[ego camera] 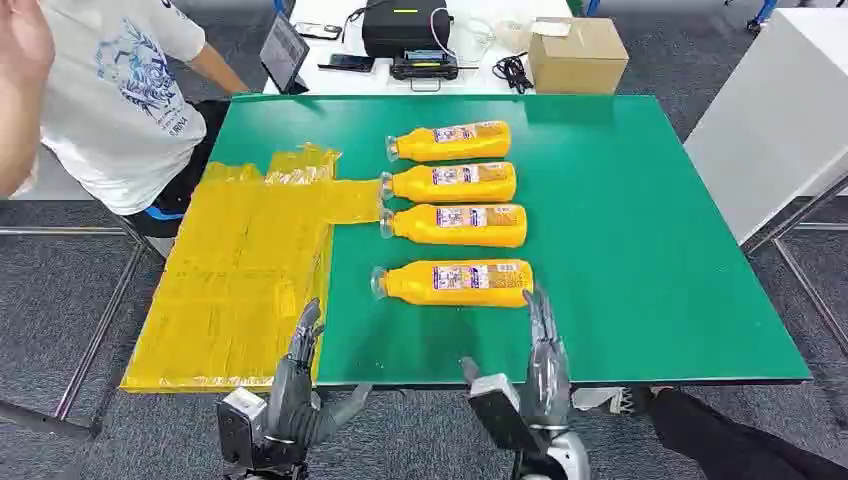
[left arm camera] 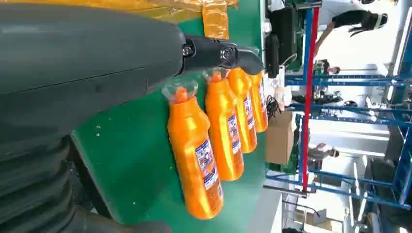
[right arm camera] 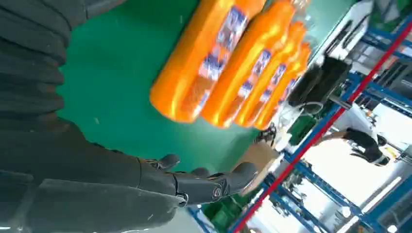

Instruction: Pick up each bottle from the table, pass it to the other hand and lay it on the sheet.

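Note:
Several orange bottles lie on their sides in a column on the green table (ego camera: 640, 230), caps pointing left. The nearest bottle (ego camera: 455, 283) (left arm camera: 197, 155) (right arm camera: 201, 58) lies just beyond my right hand (ego camera: 541, 360) (right arm camera: 194, 184), which is open with fingers stretched forward, tips close to the bottle's base end without touching it. My left hand (ego camera: 297, 375) (left arm camera: 214, 53) is open too, hovering over the near edge of the yellow sheet (ego camera: 235, 280), left of that bottle. The farthest bottle (ego camera: 450, 141) lies near the table's back.
A person in a white shirt (ego camera: 120, 90) sits at the table's far left corner. A cardboard box (ego camera: 577, 53), a black device (ego camera: 405, 28) and cables sit on a white table behind. A white cabinet (ego camera: 780, 110) stands to the right.

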### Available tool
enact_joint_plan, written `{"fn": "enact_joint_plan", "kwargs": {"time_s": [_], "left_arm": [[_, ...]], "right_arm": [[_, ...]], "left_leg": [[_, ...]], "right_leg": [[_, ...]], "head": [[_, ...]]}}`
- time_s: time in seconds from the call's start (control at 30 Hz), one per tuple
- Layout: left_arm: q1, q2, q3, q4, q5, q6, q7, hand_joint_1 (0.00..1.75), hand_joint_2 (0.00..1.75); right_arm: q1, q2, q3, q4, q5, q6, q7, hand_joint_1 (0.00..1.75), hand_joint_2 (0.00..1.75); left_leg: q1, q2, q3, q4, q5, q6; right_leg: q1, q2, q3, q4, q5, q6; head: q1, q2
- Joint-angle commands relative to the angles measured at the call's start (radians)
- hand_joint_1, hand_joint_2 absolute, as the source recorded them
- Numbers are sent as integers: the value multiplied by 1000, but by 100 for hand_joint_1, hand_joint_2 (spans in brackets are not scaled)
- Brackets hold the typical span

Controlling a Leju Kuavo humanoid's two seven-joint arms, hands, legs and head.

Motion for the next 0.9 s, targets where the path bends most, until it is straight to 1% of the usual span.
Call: {"fn": "enact_joint_plan", "kwargs": {"time_s": [0.03,0.07,0.1,0.13,0.2,0.23,0.33,0.37,0.4,0.47,0.57,0.63,0.7,0.77,0.8,0.9], "left_arm": [[-47,28,14,77,-25,-37,8,0,175],[-51,27,16,82,-32,-47,12,0,175],[-54,24,18,84,-37,-51,14,0,175],[-57,24,19,87,-41,-55,14,0,175],[-66,19,20,92,-48,-67,17,0,175],[-70,17,21,94,-52,-73,19,0,175],[-75,17,22,97,-58,-82,22,0,175],[-76,16,22,98,-58,-82,22,0,175],[-77,17,22,100,-60,-85,23,0,175],[-84,17,32,110,-65,-89,25,0,175],[-102,12,46,131,-74,-103,24,0,175],[-107,10,43,135,-76,-110,23,0,175],[-108,9,43,137,-76,-111,23,0,175],[-110,11,42,142,-80,-114,24,0,175],[-113,13,43,148,-81,-114,25,0,175],[-117,15,45,154,-80,-114,25,0,175]], "right_arm": [[-142,-119,-83,65,140,115,139,0,175],[-177,-135,-93,86,160,136,179,0,175],[-207,-150,-96,109,167,155,195,0,175],[-229,-156,-102,130,165,164,200,0,175],[-299,-176,-104,208,179,204,231,0,175],[-344,-186,-97,262,189,236,253,0,175],[-414,-188,-92,351,191,266,260,0,175],[-425,-188,-90,363,192,272,261,0,175],[-452,-188,-81,405,191,301,266,0,175],[-522,-197,-12,486,237,342,273,0,175],[-659,-167,93,615,250,394,292,0,175],[-721,-142,121,665,252,433,310,0,175],[-744,-137,132,700,240,452,312,0,175],[-782,-129,162,756,218,484,311,0,175],[-808,-122,176,796,193,514,305,0,175],[-826,-117,181,829,178,523,299,0,175]], "left_leg": [[0,1,3,-2,0,-1],[0,1,5,-2,-1,-1],[0,1,3,-1,-1,-1],[0,3,5,-2,-1,-1],[0,3,3,-1,0,-1],[0,4,4,-1,-1,-1],[0,5,4,-1,-1,-1],[-1,3,3,-1,0,-1],[0,4,5,-1,-1,-1],[0,3,4,-1,0,0],[0,8,5,-1,-1,-1],[-1,8,2,0,0,0],[0,9,3,0,-1,-1],[-1,4,2,0,1,0],[0,5,4,0,0,0],[-1,3,3,-1,1,0]], "right_leg": [[0,1,3,-2,0,-1],[0,1,5,-2,-1,-2],[0,1,3,-2,0,-1],[0,2,5,-2,0,-2],[0,3,3,-2,1,-1],[0,3,4,-2,1,-1],[0,4,4,-2,1,-1],[0,2,3,-1,1,-1],[0,3,4,-2,1,-2],[0,3,3,-2,1,-1],[0,7,3,-1,1,-2],[-1,7,1,0,2,-1],[0,7,1,1,1,-2],[0,3,1,0,1,-1],[0,4,3,0,1,-1],[0,3,2,0,1,-1]], "head": [[0,0],[0,0],[0,0],[0,0],[0,0],[0,0],[0,0],[0,0],[0,0],[0,0],[0,0],[0,0],[0,0],[0,0],[0,0],[0,0]]}}
